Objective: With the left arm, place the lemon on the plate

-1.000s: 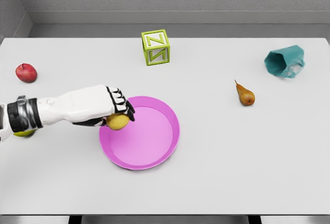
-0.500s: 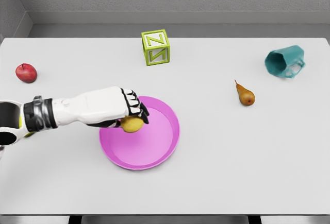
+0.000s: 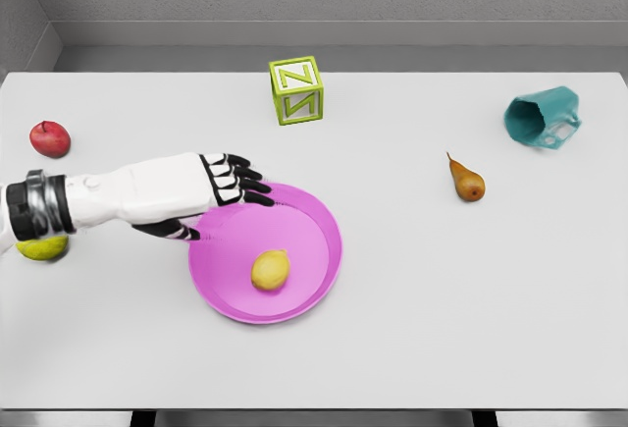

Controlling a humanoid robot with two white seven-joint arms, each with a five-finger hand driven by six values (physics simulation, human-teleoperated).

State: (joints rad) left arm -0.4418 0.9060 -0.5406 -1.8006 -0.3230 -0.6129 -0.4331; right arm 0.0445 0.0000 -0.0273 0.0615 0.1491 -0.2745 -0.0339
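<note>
Lemon (image 3: 271, 270): lies inside the plate, a little in front of its centre, on the flat floor; nothing touches it.
Plate (image 3: 319, 213): pink, round, with a raised rim, on the bench near the middle.
Left robot hand (image 3: 221, 194): fingers spread and stretched out, holding nothing; the fingertips (image 3: 257, 188) reach over the plate's upper left rim, up and left of the lemon and apart from it.
Left arm: white, comes in from the left edge.
Bench (image 3: 471, 290): white and flat.
Apple (image 3: 49, 138): red, near the left edge.
Green fruit (image 3: 41, 247): yellow-green, partly hidden under the left arm.
Block (image 3: 296, 89): green letter cube, behind the plate.
Pear (image 3: 467, 181): brown, right of the plate, well apart.
Cup (image 3: 542, 117): teal, on its side, far right.
</note>
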